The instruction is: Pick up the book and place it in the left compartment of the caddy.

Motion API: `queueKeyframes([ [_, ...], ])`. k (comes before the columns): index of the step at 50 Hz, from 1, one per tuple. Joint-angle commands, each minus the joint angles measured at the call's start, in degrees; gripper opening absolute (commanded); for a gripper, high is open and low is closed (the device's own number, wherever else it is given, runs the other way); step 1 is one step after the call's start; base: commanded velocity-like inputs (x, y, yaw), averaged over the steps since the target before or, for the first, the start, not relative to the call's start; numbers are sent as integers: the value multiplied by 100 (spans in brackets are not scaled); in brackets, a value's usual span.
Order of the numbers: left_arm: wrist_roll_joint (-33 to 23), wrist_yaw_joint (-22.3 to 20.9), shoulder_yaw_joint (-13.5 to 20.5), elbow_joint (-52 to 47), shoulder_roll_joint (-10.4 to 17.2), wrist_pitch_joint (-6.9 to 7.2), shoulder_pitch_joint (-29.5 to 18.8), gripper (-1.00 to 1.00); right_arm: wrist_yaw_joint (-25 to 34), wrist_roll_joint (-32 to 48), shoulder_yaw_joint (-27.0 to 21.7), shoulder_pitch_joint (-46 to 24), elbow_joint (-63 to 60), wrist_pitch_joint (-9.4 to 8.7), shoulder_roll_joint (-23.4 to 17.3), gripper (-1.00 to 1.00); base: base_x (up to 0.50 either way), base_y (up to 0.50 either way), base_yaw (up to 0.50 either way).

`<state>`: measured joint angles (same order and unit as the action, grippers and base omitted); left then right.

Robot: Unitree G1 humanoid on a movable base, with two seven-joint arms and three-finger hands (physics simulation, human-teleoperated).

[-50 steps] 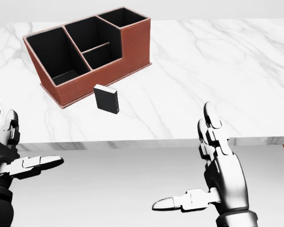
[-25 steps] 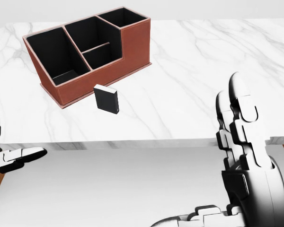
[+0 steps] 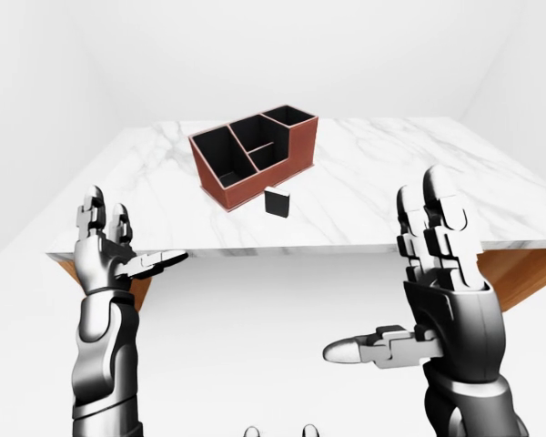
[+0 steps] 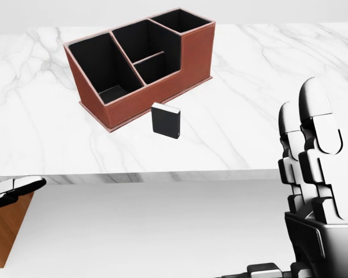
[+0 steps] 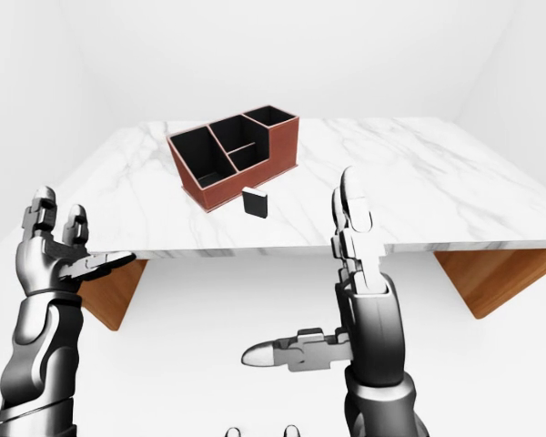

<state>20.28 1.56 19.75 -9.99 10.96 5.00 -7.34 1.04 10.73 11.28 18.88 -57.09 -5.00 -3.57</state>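
Observation:
A small black book [image 4: 165, 120] stands upright on the white marble table [image 4: 267, 69], just below the reddish-brown caddy [image 4: 162, 95] in the head view. The caddy's large left compartment [image 4: 98, 66] holds nothing that I can see. Both hands hover off the table's near edge, well short of the book. My left hand [image 3: 136, 232] is open with fingers up and thumb out, at the left. My right hand [image 3: 382, 264] is open too, raised at the right, nothing in it.
The caddy also has a split middle section [image 4: 148, 55] and a taller right compartment [image 4: 182, 20]. Wooden supports [image 3: 519, 273] show under the tabletop at both sides. White floor lies between me and the table edge.
The whole head view has shifted, so caddy and book now sit further right: the camera moved. My right hand rose higher at the right; my left hand slid mostly past the left edge.

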Motion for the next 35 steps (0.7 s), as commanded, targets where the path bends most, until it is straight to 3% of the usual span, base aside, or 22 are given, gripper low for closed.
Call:
queueKeyframes([
  [1,5,11,12,-59,3,0,16,100,15,7,11,37,-66,0,-3,100,0,50,0],
  [10,4,13,21,-80,0,0,22,100,35,-24,52,49,-19,0,-26,100,4,50,0],
  [35,-37,-16,-12,-98,-25,0,43,100,154,-248,235,159,71,0,-186,100,49,19,0],
])
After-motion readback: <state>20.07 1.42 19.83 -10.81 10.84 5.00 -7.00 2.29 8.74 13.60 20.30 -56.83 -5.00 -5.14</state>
